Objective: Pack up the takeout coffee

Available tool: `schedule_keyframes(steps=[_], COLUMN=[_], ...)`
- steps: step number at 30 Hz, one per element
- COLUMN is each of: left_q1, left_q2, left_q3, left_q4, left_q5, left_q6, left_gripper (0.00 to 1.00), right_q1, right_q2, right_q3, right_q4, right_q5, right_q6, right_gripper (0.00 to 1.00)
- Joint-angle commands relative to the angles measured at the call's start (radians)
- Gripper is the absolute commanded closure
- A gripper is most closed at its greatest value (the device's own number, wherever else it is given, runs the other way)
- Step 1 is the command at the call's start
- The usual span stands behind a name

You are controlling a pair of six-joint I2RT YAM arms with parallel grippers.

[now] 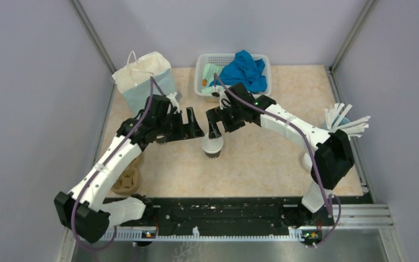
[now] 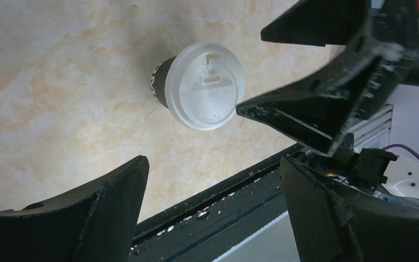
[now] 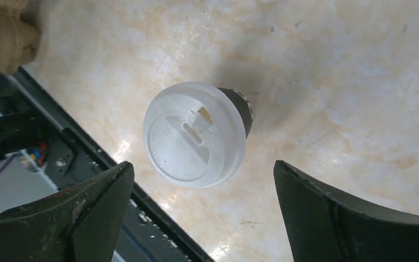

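Beige marbled counter (image 1: 262,164). At far left, white paper carrier bag (image 1: 142,76); at far centre, white plastic basket (image 1: 204,68) with blue cloth (image 1: 245,71) heaped in it. Left claw (image 2: 213,164) and right claw (image 3: 203,165) over mid-counter, tips near each other, each spread wide, gripping nothing. Just below them, small paper cup (image 1: 212,146), black wall, upright on counter, round white plastic lid (image 3: 195,142) on, touched by neither claw.

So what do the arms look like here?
White link shells with black joints on the left arm and right arm, a purple cable along each. The left gripper and right gripper are black with wedge-shaped fingers. A green light shows on the right arm.
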Motion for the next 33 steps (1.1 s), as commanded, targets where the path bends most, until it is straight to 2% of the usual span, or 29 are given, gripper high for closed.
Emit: schedule_keyframes(steps=[1, 11, 17, 24, 28, 33], left_q1=[0.000, 0.000, 0.000, 0.000, 0.001, 0.000], left_q2=[-0.167, -0.367, -0.365, -0.347, -0.339, -0.320], left_q3=[-0.073, -0.120, -0.113, -0.086, -0.081, -0.075], left_q4=[0.079, 0.006, 0.000, -0.006, -0.007, 0.002], left_q5=[-0.102, -0.271, -0.277, -0.279, -0.273, -0.248], left_q6=[-0.047, -0.084, -0.086, -0.073, -0.069, -0.063], left_gripper=[0.03, 0.02, 0.02, 0.02, 0.02, 0.02], right_q1=[0.092, 0.208, 0.232, 0.231, 0.187, 0.044], right_q2=[0.072, 0.183, 0.211, 0.214, 0.192, 0.174], right_q3=[0.142, 0.264, 0.269, 0.232, 0.190, 0.124], right_q4=[-0.149, -0.208, -0.219, -0.194, -0.153, -0.077], right_q5=[0.248, 0.350, 0.421, 0.486, 0.502, 0.469], right_q6=[-0.150, -0.202, -0.201, -0.164, -0.119, -0.094], right_gripper=[0.01, 0.01, 0.02, 0.10, 0.12, 0.12])
